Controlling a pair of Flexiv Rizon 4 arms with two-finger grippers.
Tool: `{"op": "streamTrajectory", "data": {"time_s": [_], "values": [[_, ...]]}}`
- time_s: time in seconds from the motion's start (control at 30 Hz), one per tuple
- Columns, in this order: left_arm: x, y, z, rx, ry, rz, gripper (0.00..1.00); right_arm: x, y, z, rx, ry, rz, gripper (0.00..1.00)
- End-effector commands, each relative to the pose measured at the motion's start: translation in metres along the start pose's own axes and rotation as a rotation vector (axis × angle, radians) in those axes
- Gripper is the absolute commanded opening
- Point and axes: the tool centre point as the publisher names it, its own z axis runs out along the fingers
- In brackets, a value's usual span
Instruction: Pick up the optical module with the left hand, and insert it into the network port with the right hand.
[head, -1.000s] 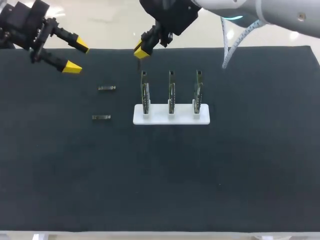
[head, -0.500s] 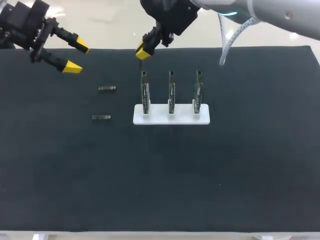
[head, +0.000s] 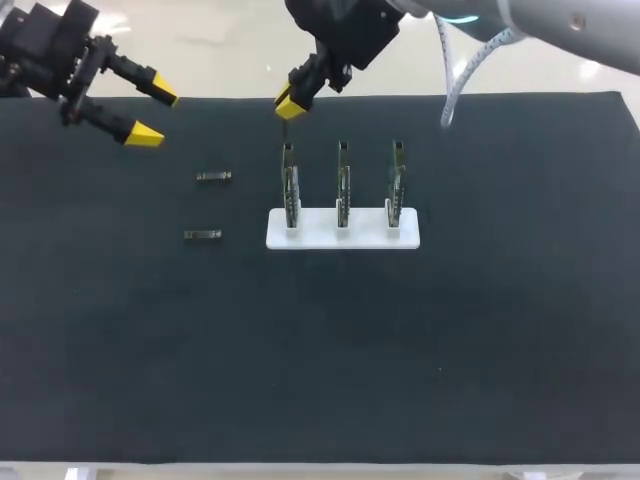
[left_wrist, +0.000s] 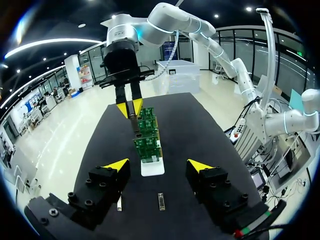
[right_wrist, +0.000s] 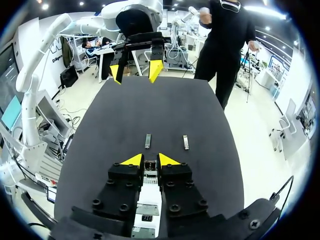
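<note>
- The two optical modules are slim, dull-metal bars lying flat on the black table (head: 500, 350). Both are to the left-edge side of the white holder (head: 343, 238).
- The far optical module (head: 213, 176) and the near optical module (head: 203, 235) lie apart from each other, and no gripper touches either.
- Each module's long axis runs parallel to the table's far edge, one end toward the holder and the other toward the left edge. We cannot tell which end is the plug end.
- Our left gripper (head: 152, 112) hangs toward the far-left corner, its fingers spread wide with nothing between them.
- Our right gripper (head: 290, 103) hangs by the far edge, near the top of the board closest to the left edge. We cannot tell whether it grips anything.
- The head view shows the three circuit boards (head: 343, 190) edge-on, as thin uprights in the holder.
- The left wrist view shows their green faces lined up ahead of its gripper.
- In that same view the near module lies on the table under the gap of the spread gripper, while the far one is half hidden behind a finger.
- The right wrist view shows both modules lengthways ahead of its gripper, with the left gripper beyond them.
</note>
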Motion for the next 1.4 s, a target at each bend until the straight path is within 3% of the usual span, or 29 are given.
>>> {"op": "streamTrajectory", "data": {"time_s": [0.03,1.4], "values": [[-0.0004,0.0004,0.0001,0.001,0.004,-0.001,1.0,-0.0003,-0.0014,0.0003,-0.003,-0.001,-0.001,0.0],[-0.0004,0.0004,0.0001,0.001,0.004,-0.001,1.0,0.0082,0.0048,0.0027,0.007,-0.012,-0.01,0.0]]}}
